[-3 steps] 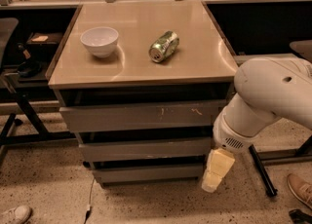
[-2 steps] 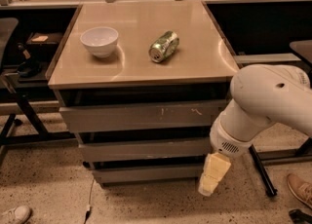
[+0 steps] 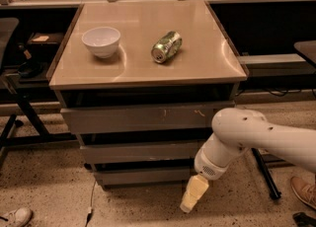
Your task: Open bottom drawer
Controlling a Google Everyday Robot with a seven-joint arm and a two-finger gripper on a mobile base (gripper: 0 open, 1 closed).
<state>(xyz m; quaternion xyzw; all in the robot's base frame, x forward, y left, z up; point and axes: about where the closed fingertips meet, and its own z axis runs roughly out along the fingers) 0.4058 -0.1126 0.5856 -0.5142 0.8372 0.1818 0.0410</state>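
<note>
The bottom drawer [image 3: 143, 175] is the lowest, narrowest grey front of three under the tan cabinet top [image 3: 197, 63]. It looks closed, its front about level with the drawer above. My gripper [image 3: 193, 194] hangs from the white arm [image 3: 256, 139] at the drawer's right end, just in front of it and near the floor. Its cream fingers [image 3: 191, 197] point down and to the left. I cannot tell whether it touches the drawer.
A white bowl [image 3: 101, 41] and a green can [image 3: 166, 47] lying on its side sit on the cabinet top. The top drawer [image 3: 143, 117] has pale scratch marks; the middle drawer [image 3: 140, 152] is below it. A dark stand leg [image 3: 264, 171] and a shoe [image 3: 302, 191] are at the right.
The arm and gripper have moved down and slightly left, closer to the bottom drawer's right end. The drawers, bowl and can have not moved.
</note>
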